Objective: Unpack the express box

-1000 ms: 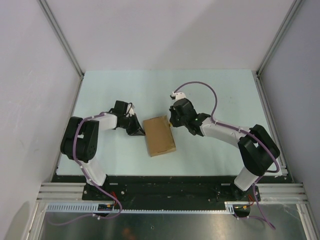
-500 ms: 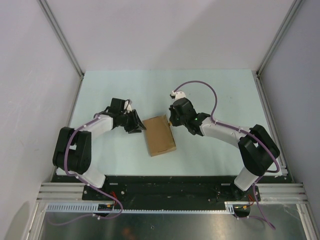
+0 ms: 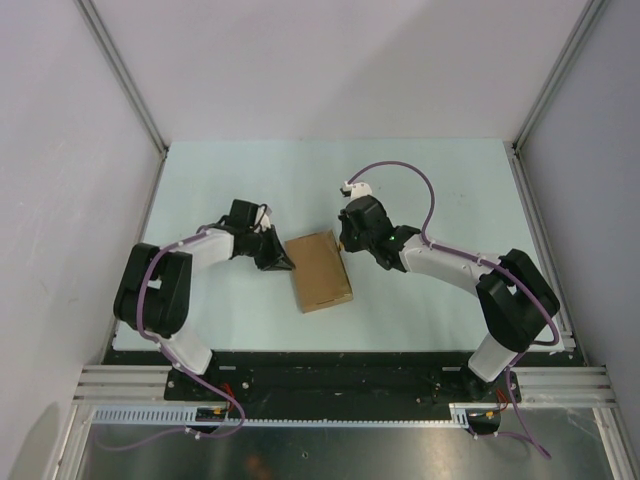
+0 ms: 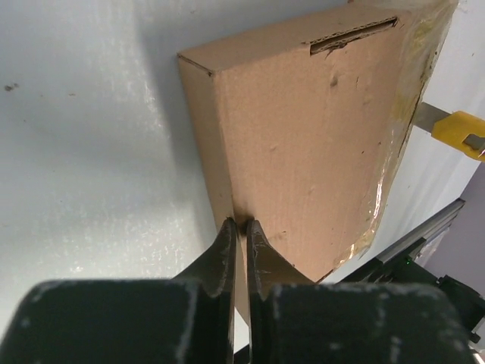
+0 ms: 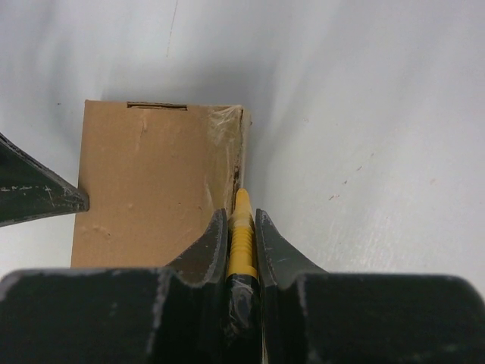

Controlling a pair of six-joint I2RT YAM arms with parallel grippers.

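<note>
Brown cardboard, plain and unmarked: the box (image 3: pixel 320 271) lies flat and closed near the middle of the pale desk (image 3: pixel 420 180), its long side running away from the arms' bases and slightly askew. It sits between the two arms, one claw at each flank.

The left claw (image 3: pixel 283 264) is at the box's left long edge. In the left wrist view its fingers are drawn almost together, with only a thin slit between them. The tips (image 4: pixel 240 225) touch the box (image 4: pixel 318 144) right at the crease where the top face meets the side wall. Whether they pinch any cardboard cannot be told.

The right claw (image 3: pixel 343 240) is at the far right corner of the box. It is clamped narrow on a yellow knife (image 5: pixel 242 243), whose handle fills the gap between the fingers (image 5: pixel 241 216). The knife points along the box's right edge, its front end at the seam. Clear tape (image 5: pixel 223 129), wrinkled and glossy, covers that corner and edge of the box (image 5: pixel 148 182).

A narrow slot (image 5: pixel 157 105) is cut into the top face near the far short edge. From the left wrist view, the yellow knife (image 4: pixel 458 129) shows just past the taped edge (image 4: pixel 402 129). The left claw's dark fingertip (image 5: pixel 45 193) reaches the box's opposite side in the right wrist view.
</note>
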